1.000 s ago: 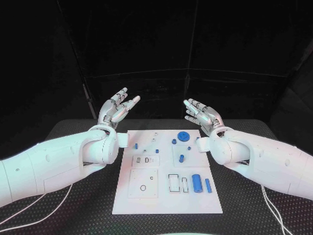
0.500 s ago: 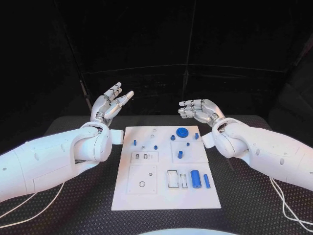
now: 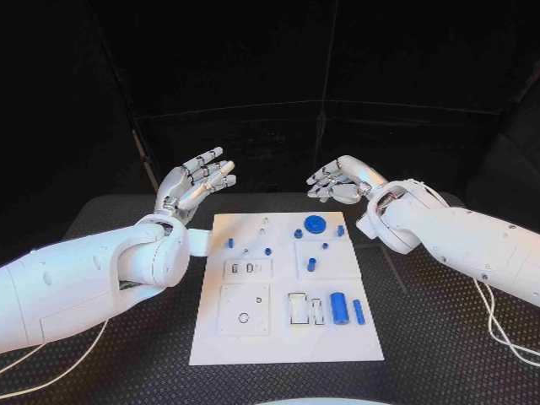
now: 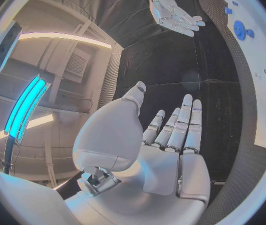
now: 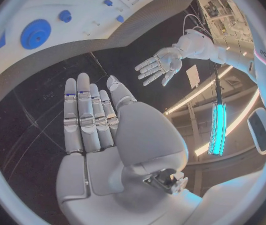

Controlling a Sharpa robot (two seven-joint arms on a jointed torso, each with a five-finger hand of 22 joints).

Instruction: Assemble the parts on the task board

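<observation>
Fingers (image 3: 209,173) spread above unlabelled task board (image 3: 285,337)

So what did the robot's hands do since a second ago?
The right hand turned over, from palm-up to fingers pointing down towards the far end of the task board. The left hand stayed raised and open. Neither took hold of anything, and the blue parts lie where they were.

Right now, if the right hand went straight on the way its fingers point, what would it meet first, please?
Probably the task board: the right hand points down towards its far end, nothing between, though depth is unclear.
</observation>
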